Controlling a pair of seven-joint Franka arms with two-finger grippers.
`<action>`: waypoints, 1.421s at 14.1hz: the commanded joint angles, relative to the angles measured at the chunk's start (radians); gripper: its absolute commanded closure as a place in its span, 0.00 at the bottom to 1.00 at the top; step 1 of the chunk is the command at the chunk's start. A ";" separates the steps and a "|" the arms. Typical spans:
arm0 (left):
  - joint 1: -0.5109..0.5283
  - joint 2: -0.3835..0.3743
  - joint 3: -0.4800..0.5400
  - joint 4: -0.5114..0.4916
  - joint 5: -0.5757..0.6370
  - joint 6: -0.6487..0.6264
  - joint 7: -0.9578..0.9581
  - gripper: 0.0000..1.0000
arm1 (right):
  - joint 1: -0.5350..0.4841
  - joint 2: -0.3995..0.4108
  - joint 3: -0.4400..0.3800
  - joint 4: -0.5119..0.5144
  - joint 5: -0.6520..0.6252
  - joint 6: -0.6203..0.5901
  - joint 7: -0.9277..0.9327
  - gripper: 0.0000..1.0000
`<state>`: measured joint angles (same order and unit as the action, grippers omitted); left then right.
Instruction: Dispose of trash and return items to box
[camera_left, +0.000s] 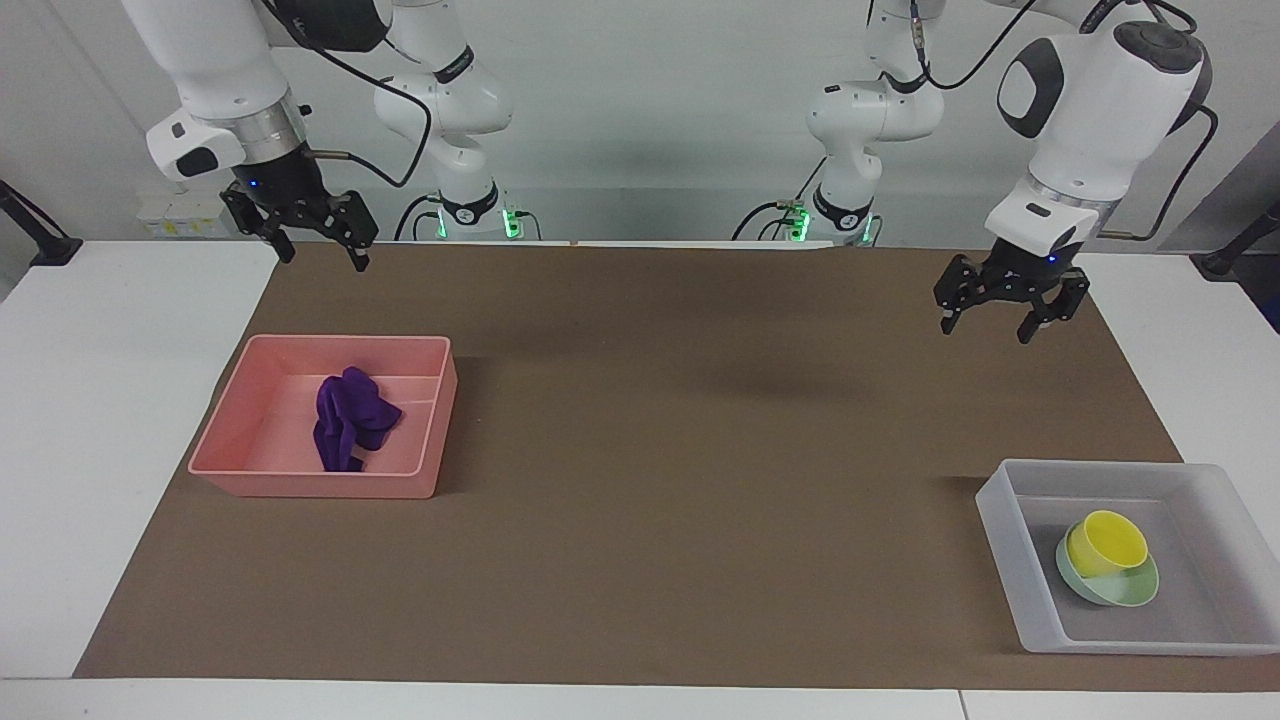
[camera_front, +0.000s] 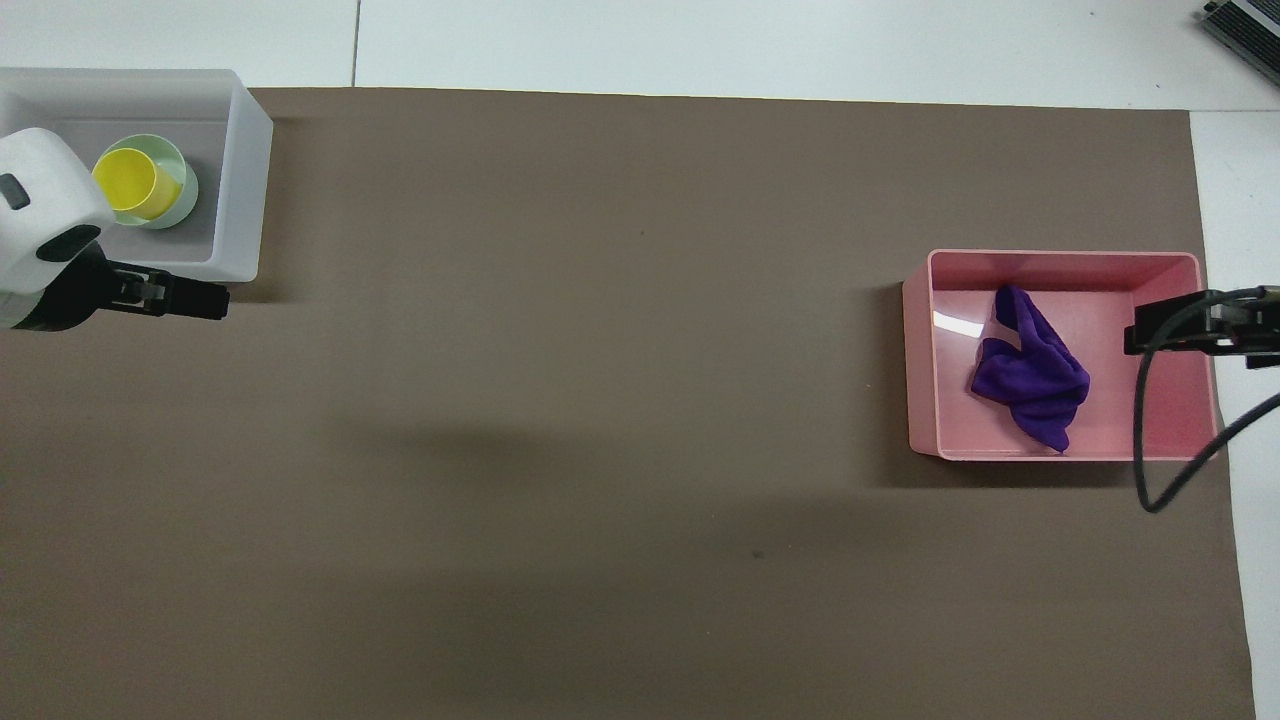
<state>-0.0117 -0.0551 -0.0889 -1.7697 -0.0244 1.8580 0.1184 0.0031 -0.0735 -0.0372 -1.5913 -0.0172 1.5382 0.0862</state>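
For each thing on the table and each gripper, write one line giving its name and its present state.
purple rag: crumpled, lying in the pink tray.
pink tray: upright on the mat, holding only the rag.
yellow cup: tilted, nested in the green bowl.
green bowl: tilted, in the translucent box.
translucent box: upright, holding bowl and cup.
left gripper: open, empty, raised over the mat.
right gripper: open, empty, raised.

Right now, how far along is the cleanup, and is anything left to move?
It looks done. The purple rag lies in the pink tray. The yellow cup sits in the green bowl inside the translucent box. Nothing is in hand: the left gripper and right gripper are both open, empty and raised over the mat. Nothing loose is left.
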 joint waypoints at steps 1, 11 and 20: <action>-0.011 0.029 0.014 0.087 0.001 -0.080 -0.002 0.00 | -0.012 0.021 -0.001 0.059 -0.007 -0.049 -0.037 0.00; -0.005 0.023 0.014 0.121 0.017 -0.220 -0.031 0.00 | -0.005 -0.032 -0.003 -0.049 -0.006 -0.029 -0.077 0.00; 0.004 0.015 0.017 0.099 0.017 -0.198 -0.045 0.00 | -0.008 -0.035 -0.003 -0.055 -0.015 -0.029 -0.106 0.00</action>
<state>-0.0084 -0.0178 -0.0768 -1.6413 -0.0209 1.6519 0.0864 -0.0010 -0.0812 -0.0395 -1.6133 -0.0207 1.5043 0.0088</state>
